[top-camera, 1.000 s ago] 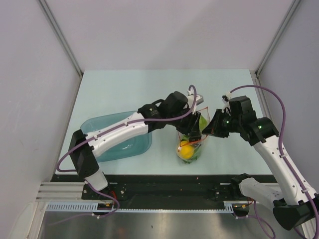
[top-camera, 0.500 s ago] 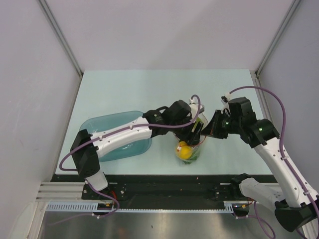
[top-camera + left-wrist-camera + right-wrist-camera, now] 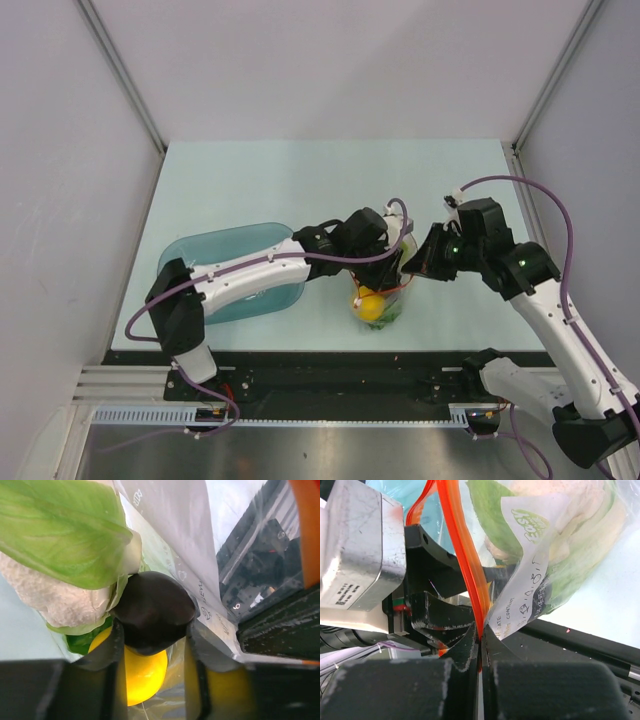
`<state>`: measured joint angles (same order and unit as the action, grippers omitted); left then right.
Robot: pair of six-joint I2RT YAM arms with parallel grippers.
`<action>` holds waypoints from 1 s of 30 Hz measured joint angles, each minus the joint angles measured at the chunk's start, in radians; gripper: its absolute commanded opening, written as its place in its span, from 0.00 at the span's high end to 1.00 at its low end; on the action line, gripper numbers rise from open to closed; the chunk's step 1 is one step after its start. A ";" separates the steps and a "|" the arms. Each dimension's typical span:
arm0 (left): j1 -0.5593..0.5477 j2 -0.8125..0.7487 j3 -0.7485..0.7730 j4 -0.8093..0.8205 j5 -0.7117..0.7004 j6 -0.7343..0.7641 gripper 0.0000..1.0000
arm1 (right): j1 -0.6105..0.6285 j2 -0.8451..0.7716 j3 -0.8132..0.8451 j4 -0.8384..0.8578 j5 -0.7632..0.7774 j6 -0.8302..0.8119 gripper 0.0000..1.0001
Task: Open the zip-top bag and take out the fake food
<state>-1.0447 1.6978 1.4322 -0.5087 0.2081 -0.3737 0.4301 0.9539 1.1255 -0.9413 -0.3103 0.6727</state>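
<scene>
The zip-top bag (image 3: 388, 300) stands upright near the table's front middle, held open at the top. It holds a yellow fruit (image 3: 370, 306), green lettuce (image 3: 60, 525), a white cauliflower (image 3: 55, 602) and a dark piece (image 3: 152, 610). My left gripper (image 3: 388, 268) is down inside the bag, and in the left wrist view (image 3: 152, 632) its fingers press both sides of the dark piece, above the yellow fruit (image 3: 145, 675). My right gripper (image 3: 412, 262) is shut on the bag's red-orange zip strip (image 3: 462, 555) and holds that edge up, jaws tight together (image 3: 480, 630).
A teal plastic tray (image 3: 265, 297) lies left of the bag, under my left arm. Grey walls close in the table on the left, right and back. The black rail with the arm bases runs along the near edge.
My left gripper has moved down, deeper into the bag, and the arm has dropped lower over the tray. My right gripper holds the zip edge almost unmoved.
</scene>
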 measured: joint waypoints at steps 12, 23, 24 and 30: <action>0.000 -0.137 0.002 -0.075 -0.043 0.013 1.00 | 0.001 -0.033 -0.042 0.002 0.014 -0.018 1.00; 0.000 -0.399 0.025 -0.049 -0.047 0.010 1.00 | 0.000 -0.054 -0.083 -0.006 0.024 -0.046 1.00; 0.000 -0.426 0.025 -0.053 -0.070 0.008 1.00 | 0.000 -0.055 -0.085 -0.006 0.024 -0.047 1.00; 0.031 -0.602 -0.004 -0.143 -0.298 -0.009 1.00 | -0.009 -0.062 -0.096 -0.014 0.014 -0.067 1.00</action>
<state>-1.0134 1.0954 1.4284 -0.6521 -0.0898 -0.3828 0.4210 0.8917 1.0298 -0.9550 -0.2958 0.6060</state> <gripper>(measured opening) 0.465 0.010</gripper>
